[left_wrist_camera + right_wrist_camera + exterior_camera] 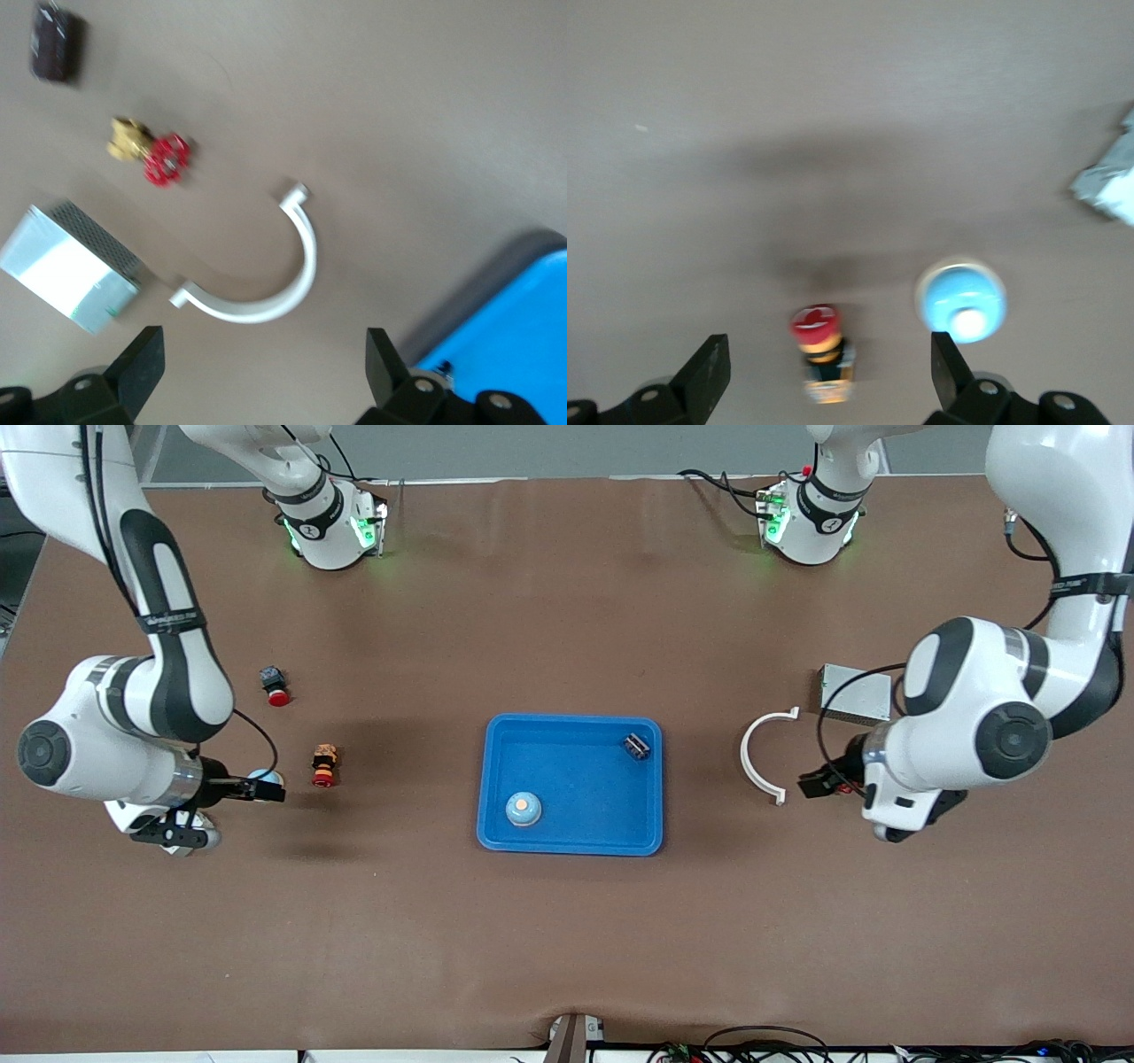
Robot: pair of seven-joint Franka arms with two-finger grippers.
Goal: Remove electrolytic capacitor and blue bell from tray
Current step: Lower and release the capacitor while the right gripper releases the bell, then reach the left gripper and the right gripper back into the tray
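Two pieces sit in your tray (498,731): the bell (524,809) at the corner nearer the camera, the capacitor (634,746) at the farther corner toward the left arm's end. Both jaws gape wide and empty, left gripper (815,784) over the table beside the white clamp (760,753), right gripper (266,789) beside a red-capped button (324,766). Expect a smooth, slippery dome, so pinch its rim; the capacitor looks light and stiff, so squeeze its flanks.

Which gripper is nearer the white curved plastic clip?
Left. The left gripper hovers open right beside the white curved plastic clip; the right gripper hangs open toward the right arm's end of the table.
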